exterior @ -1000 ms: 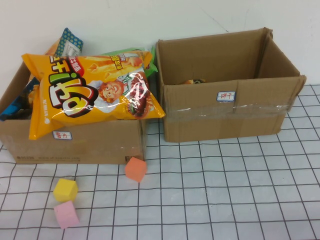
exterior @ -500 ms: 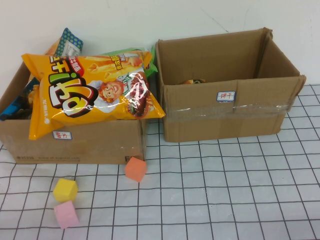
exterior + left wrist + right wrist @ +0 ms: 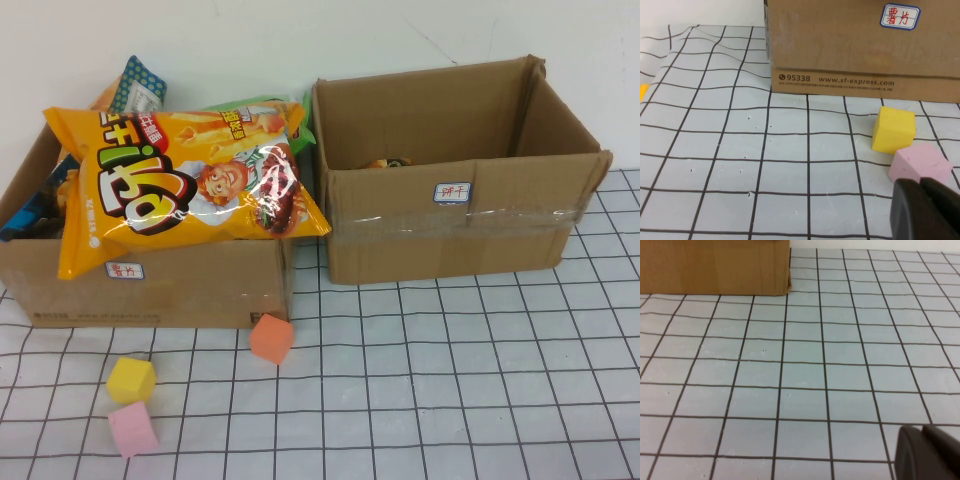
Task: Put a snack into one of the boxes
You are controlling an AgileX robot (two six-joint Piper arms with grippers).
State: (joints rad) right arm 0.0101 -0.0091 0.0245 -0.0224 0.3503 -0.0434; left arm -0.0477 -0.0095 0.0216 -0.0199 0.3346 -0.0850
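Observation:
Two brown cardboard boxes stand at the back of the table. The left box (image 3: 150,285) is heaped with snack bags, and a big orange chip bag (image 3: 180,185) lies across its top and overhangs the front. The right box (image 3: 450,230) holds one small snack (image 3: 388,162) at its bottom. Neither arm shows in the high view. My left gripper (image 3: 920,187) is shut and empty, low over the cloth in front of the left box (image 3: 860,45). My right gripper (image 3: 922,432) is shut and empty, over bare cloth away from a box corner (image 3: 715,265).
An orange foam cube (image 3: 271,338), a yellow cube (image 3: 131,380) and a pink cube (image 3: 133,428) lie on the white gridded cloth before the left box. The yellow cube (image 3: 893,129) and pink cube (image 3: 919,162) sit just beyond my left gripper's fingertips.

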